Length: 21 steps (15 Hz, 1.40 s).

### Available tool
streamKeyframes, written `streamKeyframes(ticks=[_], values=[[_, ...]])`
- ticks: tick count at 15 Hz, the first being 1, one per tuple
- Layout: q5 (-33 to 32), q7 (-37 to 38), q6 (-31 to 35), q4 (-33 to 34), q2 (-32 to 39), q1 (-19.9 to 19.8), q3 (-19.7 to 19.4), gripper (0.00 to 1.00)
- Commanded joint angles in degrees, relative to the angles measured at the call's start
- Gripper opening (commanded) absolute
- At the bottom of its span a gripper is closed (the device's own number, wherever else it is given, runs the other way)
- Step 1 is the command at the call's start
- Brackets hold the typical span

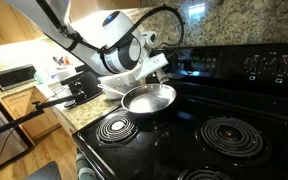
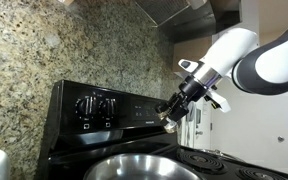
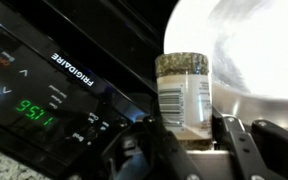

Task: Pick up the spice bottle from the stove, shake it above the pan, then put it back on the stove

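Note:
My gripper (image 3: 189, 138) is shut on the spice bottle (image 3: 182, 92), a clear jar with a label and pale speckled contents; its cap is hidden. The bottle is held in the air above the far edge of the shiny silver pan (image 3: 246, 50). In both exterior views the gripper (image 1: 156, 66) (image 2: 172, 112) hangs over the pan (image 1: 149, 98) (image 2: 134, 168), in front of the back control panel. In the first exterior view the bottle shows only as a small pale tip (image 2: 169, 119) between the fingers. The pan sits on the black stove (image 1: 189, 120).
Two coil burners (image 1: 116, 127) (image 1: 231, 135) lie in front of the pan. The control panel with knobs (image 2: 89, 105) and lit clock (image 3: 34, 108) stands close behind the gripper. A granite backsplash (image 2: 24, 60) rises behind it, and a microwave (image 1: 14, 76) sits on the side counter.

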Motion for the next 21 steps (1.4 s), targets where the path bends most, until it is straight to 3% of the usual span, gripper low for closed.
streamKeyframes(ticks=[1, 3, 4, 10, 11, 15, 17, 18, 21], values=[[7.47, -7.69, 0.47, 1.70, 3.04, -13.57, 15.89, 0.18], [7.99, -9.54, -0.52, 3.05, 4.88, -20.09, 22.57, 0.18], [7.94, -9.65, -0.56, 3.75, 5.85, -21.67, 24.09, 0.18], [7.29, -7.11, -0.38, 7.06, 7.50, -23.74, 21.93, 0.18], [7.23, -6.02, -0.01, 7.40, 6.97, -22.28, 19.47, 0.18], [7.10, -4.72, 0.30, 9.34, 8.02, -20.79, 16.35, 0.18], [7.31, -6.03, -0.10, 9.99, 9.71, -22.57, 18.75, 0.18], [7.99, -7.66, -0.32, 10.55, 11.73, -26.05, 23.63, 0.18], [8.15, -8.36, -0.44, 11.80, 16.16, -30.61, 30.45, 0.18]])
